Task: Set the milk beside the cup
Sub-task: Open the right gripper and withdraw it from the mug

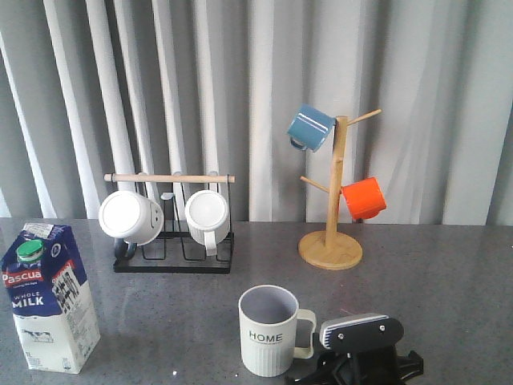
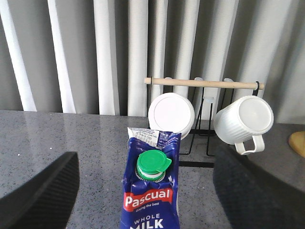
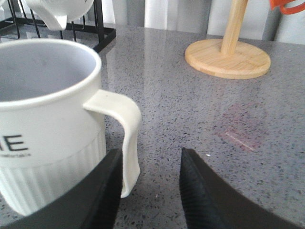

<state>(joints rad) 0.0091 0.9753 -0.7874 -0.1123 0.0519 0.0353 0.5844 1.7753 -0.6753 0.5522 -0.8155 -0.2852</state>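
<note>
The milk [image 1: 50, 298], a blue and white carton with a green cap, stands upright at the table's front left. In the left wrist view it [image 2: 152, 191] stands between the wide-open fingers of my left gripper [image 2: 145, 195], with a gap on both sides. The left gripper is out of the front view. The cup [image 1: 268, 330], a white ribbed "HOME" mug, stands at the front centre with its handle to the right. My right gripper [image 1: 341, 367] is just right of it, open and empty. In the right wrist view the cup's handle [image 3: 125, 125] ends just inside one finger [image 3: 102, 191].
A black wire rack [image 1: 172, 250] with a wooden bar holds two white mugs [image 1: 131, 217] at the back left. A wooden mug tree [image 1: 331, 245] with a blue mug [image 1: 310, 127] and an orange mug [image 1: 363, 197] stands at the back right. Grey curtains hang behind.
</note>
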